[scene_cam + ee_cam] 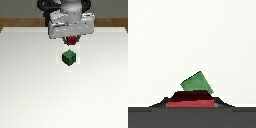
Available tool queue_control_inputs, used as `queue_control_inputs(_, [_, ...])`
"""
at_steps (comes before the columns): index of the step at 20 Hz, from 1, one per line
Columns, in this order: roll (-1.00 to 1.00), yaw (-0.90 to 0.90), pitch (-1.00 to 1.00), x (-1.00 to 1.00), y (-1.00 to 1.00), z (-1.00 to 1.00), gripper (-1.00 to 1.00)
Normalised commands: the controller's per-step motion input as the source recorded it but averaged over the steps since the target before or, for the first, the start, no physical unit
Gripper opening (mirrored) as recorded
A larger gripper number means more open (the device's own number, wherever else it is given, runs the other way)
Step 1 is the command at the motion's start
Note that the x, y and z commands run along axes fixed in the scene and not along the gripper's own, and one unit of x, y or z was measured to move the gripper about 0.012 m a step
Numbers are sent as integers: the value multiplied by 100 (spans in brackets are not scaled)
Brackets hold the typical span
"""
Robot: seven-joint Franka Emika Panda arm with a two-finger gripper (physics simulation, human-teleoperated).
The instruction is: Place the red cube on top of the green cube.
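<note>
The green cube (pixel 69 58) rests on the white table, near the middle of the exterior view. Just behind and above it hangs the red cube (pixel 73 40), mostly in view under the arm's hand, with my gripper (pixel 73 40) shut on it. In the wrist view the red cube (pixel 191 99) sits between the dark fingers at the frame's edge, and the green cube (pixel 198 83) shows just past it, turned at an angle. The red cube is off the table and apart from the green one.
The white table (pixel 30 90) spreads wide around the cubes. Its far edge meets a wooden floor strip (pixel 15 22) behind the robot base.
</note>
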Motion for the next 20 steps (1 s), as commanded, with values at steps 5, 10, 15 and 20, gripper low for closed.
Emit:
queue_control_inputs(5, [0, 0, 0, 0, 0, -60, -100])
queue_control_inputs(10, [0, 0, 0, 0, 0, -40, 100])
queue_control_inputs(15, [0, 0, 0, 0, 0, 0, 100])
queue_control_inputs(20, [0, 0, 0, 0, 0, 0, 100])
